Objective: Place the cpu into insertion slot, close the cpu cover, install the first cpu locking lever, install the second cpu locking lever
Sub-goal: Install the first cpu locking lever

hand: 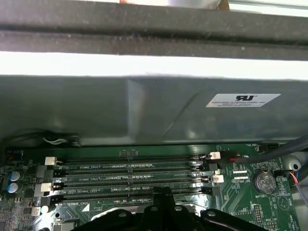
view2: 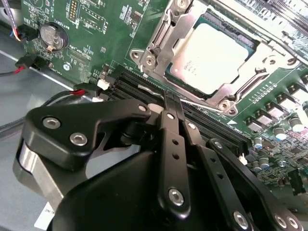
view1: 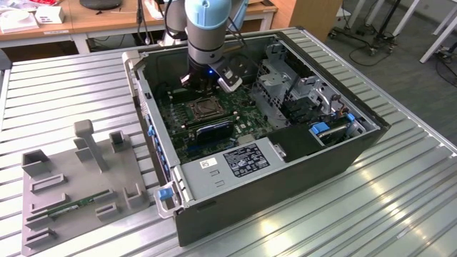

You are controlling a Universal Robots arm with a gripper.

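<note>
Shows the cpu (view2: 211, 57) lying flat in the insertion slot (view2: 231, 28) on the green motherboard (view2: 96, 29), pale metal top facing up out of the open computer case (view1: 286, 182). Being square, has no long axis; sits with its edges slanted across the middle of the exterior view. Finds the cpu cover (view2: 269, 62) folded down around it, the silvery frame resting on the chip's margins. Catches the gripper (view2: 169, 98) just beside the socket, over the black memory slots (hand: 130, 175), jaws pressed together and holding nothing. Has the arm (view1: 208, 27) dropping near-vertically from the top centre of the exterior view into the case. Sets the case on a ribbed metal surface (view1: 400, 203), with a grey fixture tray (view1: 71, 176) at the exterior view's lower left, close beside the case.
</note>
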